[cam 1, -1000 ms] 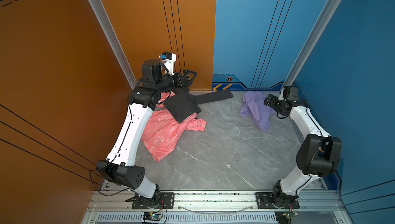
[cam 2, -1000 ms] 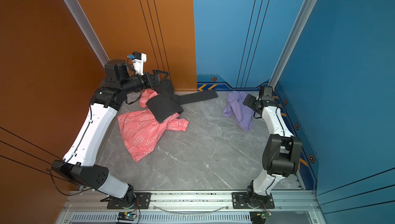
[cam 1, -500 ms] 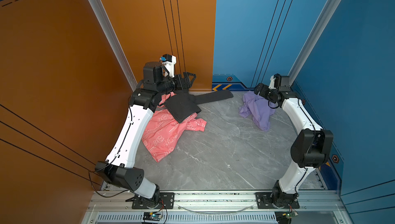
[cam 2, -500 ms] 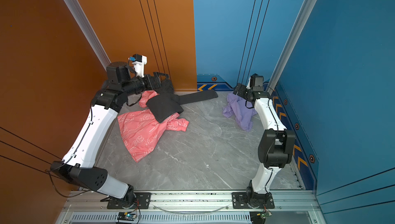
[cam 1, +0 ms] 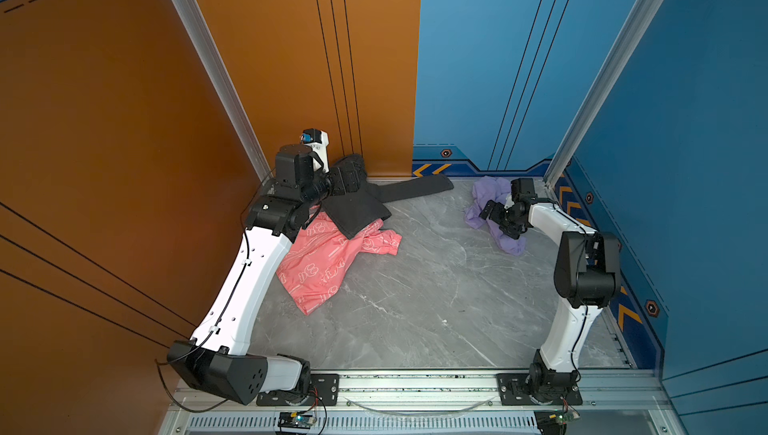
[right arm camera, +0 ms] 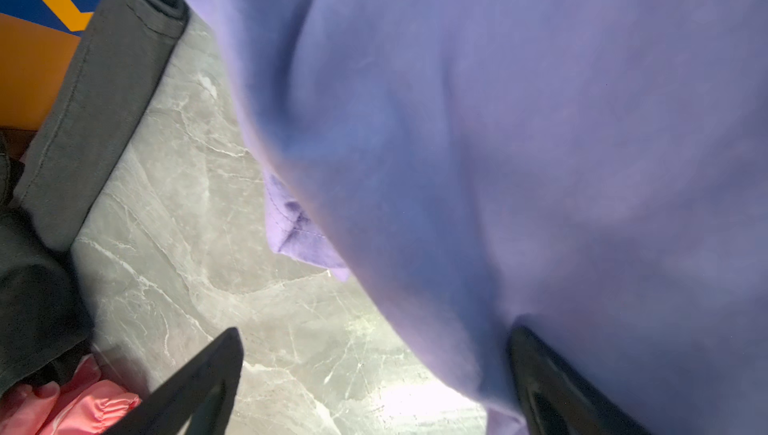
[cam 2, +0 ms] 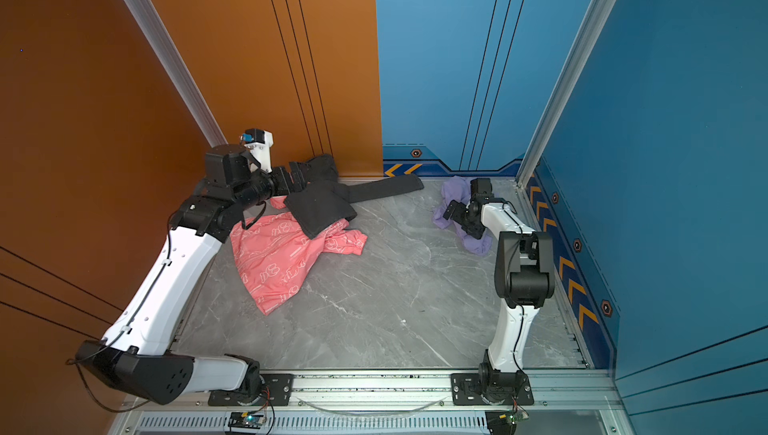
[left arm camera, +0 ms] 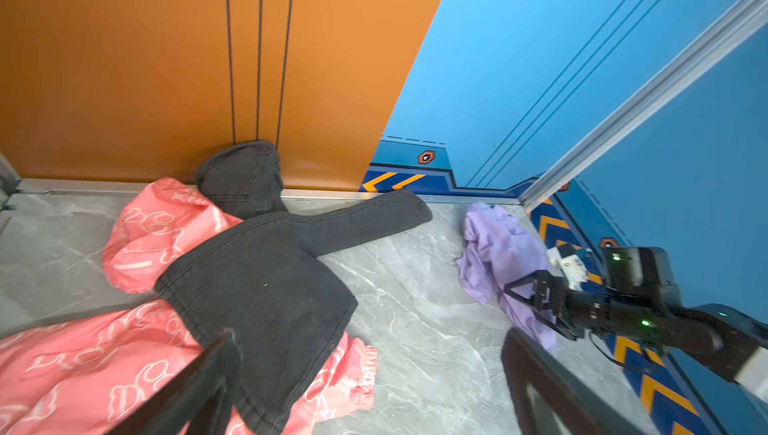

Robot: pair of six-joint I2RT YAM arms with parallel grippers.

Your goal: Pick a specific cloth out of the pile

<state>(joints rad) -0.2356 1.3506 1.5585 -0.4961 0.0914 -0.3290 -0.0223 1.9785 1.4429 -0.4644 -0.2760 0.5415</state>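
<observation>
The cloth (cam 1: 488,192) (cam 2: 455,190) is a plain lilac garment crumpled at the far right of the table, apart from the pile (cam 1: 320,258). The pile is a dark grey long-sleeved garment (cam 1: 357,208) lying across a coral-pink printed one (cam 2: 274,262) at the far left. My right gripper (cam 1: 496,221) (right arm camera: 374,337) is open just over the cloth's near half, one finger against the fabric and bare table between the jaws. My left gripper (cam 1: 351,175) (left arm camera: 370,337) hangs open above the grey garment's far end, holding nothing.
Grey marble table (cam 1: 415,287) boxed in by orange walls at left and back, blue walls at back and right. A metal post (cam 1: 582,121) rises at the far right corner. The grey sleeve (left arm camera: 365,221) stretches along the back wall towards the cloth.
My right gripper was already by the cloth, then shifted a short way and came down over it. The left arm also came down a little. Both grippers stayed open.
</observation>
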